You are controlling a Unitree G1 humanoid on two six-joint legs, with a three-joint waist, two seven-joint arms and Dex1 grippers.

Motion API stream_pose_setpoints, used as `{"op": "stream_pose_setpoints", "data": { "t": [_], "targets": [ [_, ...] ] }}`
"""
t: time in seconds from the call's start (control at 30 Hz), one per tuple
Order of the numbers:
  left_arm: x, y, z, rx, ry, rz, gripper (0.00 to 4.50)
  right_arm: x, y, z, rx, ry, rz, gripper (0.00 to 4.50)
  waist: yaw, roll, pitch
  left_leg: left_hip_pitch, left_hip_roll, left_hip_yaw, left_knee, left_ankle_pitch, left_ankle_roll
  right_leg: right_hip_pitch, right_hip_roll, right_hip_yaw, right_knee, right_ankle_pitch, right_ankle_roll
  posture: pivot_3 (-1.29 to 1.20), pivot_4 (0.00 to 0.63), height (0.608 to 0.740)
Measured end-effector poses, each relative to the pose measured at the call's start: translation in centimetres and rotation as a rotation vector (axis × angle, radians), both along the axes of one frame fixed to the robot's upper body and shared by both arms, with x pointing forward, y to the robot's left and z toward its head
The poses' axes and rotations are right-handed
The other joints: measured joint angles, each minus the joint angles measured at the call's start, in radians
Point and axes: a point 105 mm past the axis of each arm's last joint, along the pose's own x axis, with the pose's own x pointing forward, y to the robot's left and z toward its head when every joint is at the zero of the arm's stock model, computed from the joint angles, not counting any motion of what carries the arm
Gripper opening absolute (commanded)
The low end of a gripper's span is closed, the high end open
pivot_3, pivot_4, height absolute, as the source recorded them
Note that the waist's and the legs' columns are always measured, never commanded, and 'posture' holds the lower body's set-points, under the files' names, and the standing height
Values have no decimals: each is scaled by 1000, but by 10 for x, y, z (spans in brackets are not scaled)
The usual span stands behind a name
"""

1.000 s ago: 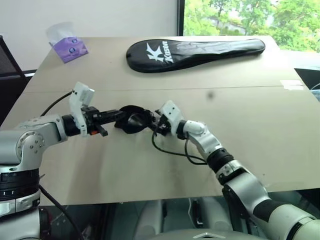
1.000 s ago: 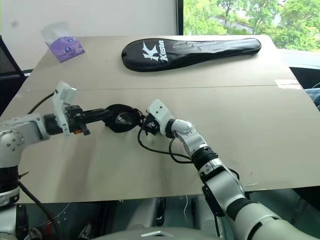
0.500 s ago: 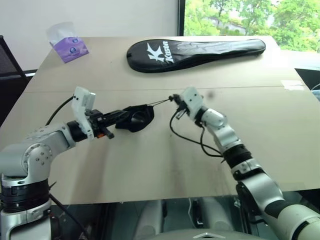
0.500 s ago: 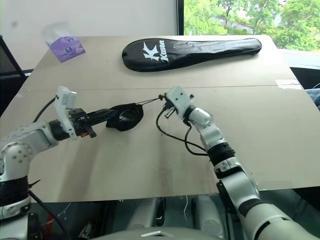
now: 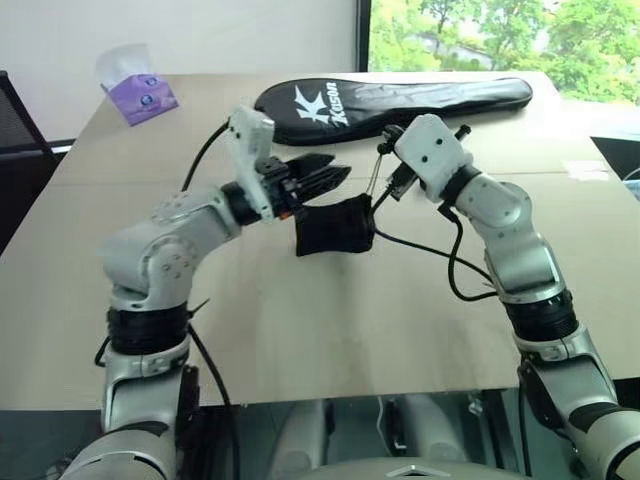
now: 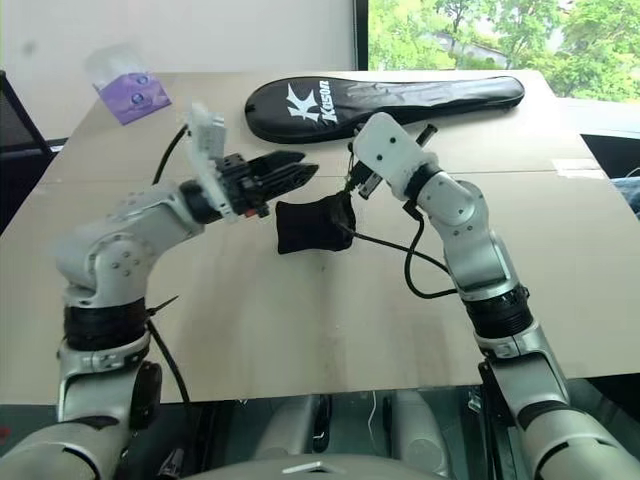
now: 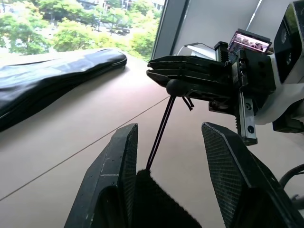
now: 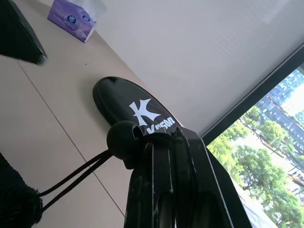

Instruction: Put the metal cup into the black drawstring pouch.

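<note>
Two hands meet above the middle of the tabletop (image 5: 300, 330). Right hand (image 5: 384, 147): fingers clenched tight on the drawcords (image 8: 71, 178) of the black drawstring pouch (image 5: 335, 226), with the cord's round stopper (image 8: 122, 138) sitting right against the fingers. Pouch hangs from those cords, clear of the tabletop, mouth drawn in at the top. Left hand (image 5: 322, 175): fingers parted about halfway, level, tips just above and beside the pouch's upper edge; in the left wrist view the pouch top sits between the two fingers, contact on the inner faces cannot be told. Metal cup: not discernible; whether it is inside the pouch cannot be told. Behind the hands lies a long black racket cover (image 5: 390, 102) with white lettering near the far edge; a purple tissue pack (image 5: 140, 95) at the far left corner. Tabletop under and in front of the pouch is bare, with wide room toward the near edge and both sides.
</note>
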Motion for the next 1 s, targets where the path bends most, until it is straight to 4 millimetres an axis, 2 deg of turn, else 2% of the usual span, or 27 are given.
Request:
{"op": "stream_pose_setpoints", "data": {
  "t": [0.07, 0.17, 0.3, 0.8, 0.83, 0.9, 0.97, 1.0],
  "targets": [
    [7, -13, -7, 22, -4, -27, 2161, -3, 2, 1, -25, -3, 4, 0, 1, 0, 0, 0, 0, 0, 0, 0, 0, 0, 1, 0, 0, 0, 0, 0, 150, 740],
    [14, -22, -14, 21, -3, -39, 2161, -7, 2, 3, -52, -15, 4, 0, -2, 0, 0, 0, 0, 0, 0, 0, 0, 0, 1, 0, 0, 0, 0, 0, 150, 740],
    [20, -30, -11, -22, -9, -48, 2161, -10, 1, 2, -118, -38, -2, 0, 1, 0, 0, 0, 0, 0, 0, 0, 0, 0, 1, 0, -1, 0, 0, 0, 150, 740],
    [14, -44, -7, -79, -9, -128, 2161, -11, -4, -7, -264, -55, -14, 0, 1, 0, 0, 0, 0, 0, 0, 0, 0, 0, 1, 0, -1, 0, 0, 0, 150, 740],
    [15, -44, -7, -82, -6, -129, 1676, -11, -5, -7, -272, -59, -16, 0, 1, 0, 0, 0, 0, 0, 0, 0, 0, 0, 1, 0, -1, 0, 0, 0, 150, 740],
    [15, -44, -8, -81, -3, -132, 1084, -11, -5, -6, -278, -62, -20, 0, 1, 0, 0, 0, 0, 0, 0, 0, 0, 0, 1, 0, -1, 0, 0, 0, 150, 740],
    [14, -44, -8, -80, -2, -145, 83, -11, -5, -7, -282, -64, -22, 0, 1, 0, 0, 0, 0, 0, 0, 0, 0, 0, 1, 0, -1, 0, 0, 0, 150, 740],
    [14, -44, -8, -80, -3, -147, 30, -11, -5, -7, -282, -64, -22, 0, 1, 0, 0, 0, 0, 0, 0, 0, 0, 0, 1, 0, -1, 0, 0, 0, 150, 740]
  ]
}}
